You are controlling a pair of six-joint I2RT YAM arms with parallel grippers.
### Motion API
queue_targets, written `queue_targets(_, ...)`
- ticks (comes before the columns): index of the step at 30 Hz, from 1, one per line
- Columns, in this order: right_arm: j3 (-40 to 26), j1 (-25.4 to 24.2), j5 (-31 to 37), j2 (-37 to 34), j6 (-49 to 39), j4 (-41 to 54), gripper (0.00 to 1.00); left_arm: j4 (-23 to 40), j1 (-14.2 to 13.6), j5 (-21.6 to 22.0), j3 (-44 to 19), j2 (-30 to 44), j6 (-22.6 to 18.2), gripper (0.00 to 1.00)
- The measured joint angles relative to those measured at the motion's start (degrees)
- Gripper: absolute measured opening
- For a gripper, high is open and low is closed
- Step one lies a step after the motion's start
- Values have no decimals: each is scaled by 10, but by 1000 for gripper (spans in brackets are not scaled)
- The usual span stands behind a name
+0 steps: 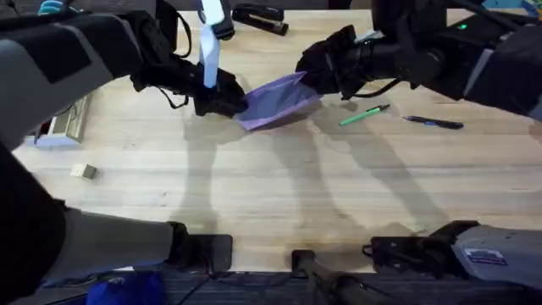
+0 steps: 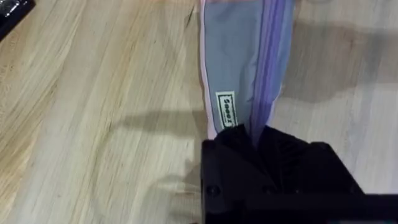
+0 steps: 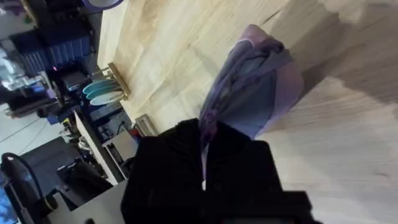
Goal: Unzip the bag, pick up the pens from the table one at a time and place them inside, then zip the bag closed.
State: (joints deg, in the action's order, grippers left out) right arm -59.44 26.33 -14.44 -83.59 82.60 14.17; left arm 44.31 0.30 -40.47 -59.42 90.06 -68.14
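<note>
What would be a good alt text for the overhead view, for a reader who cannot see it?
Two black robot arms hold a lavender pouch between them at the far middle of a wooden table, the left gripper on one end and the right gripper on the other. A green pen and a dark pen lie on the table to the pouch's right.

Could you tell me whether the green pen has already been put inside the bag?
No, the green pen lies on the table beside the bag, near the dark pen.
</note>
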Motion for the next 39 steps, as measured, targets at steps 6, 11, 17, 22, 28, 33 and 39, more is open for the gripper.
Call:
queue_targets(6,0,0,-3,0,-6,0,32,0,0,1,0,0,0,41)
queue_targets(11,0,-1,-5,0,-6,0,32,0,0,2,0,0,0,41)
queue_targets(17,1,-1,-13,12,-8,1,32,2,0,0,0,0,0,41)
queue_targets(22,1,-1,-18,27,-8,3,33,2,-1,-5,0,0,0,41)
queue_targets(28,1,0,-19,29,-8,4,32,2,-1,-5,0,0,0,41)
queue_targets(33,1,0,-19,29,-11,5,32,2,-1,-5,0,0,0,41)
queue_targets(39,1,3,-19,29,-16,5,33,3,-1,-3,0,0,0,42)
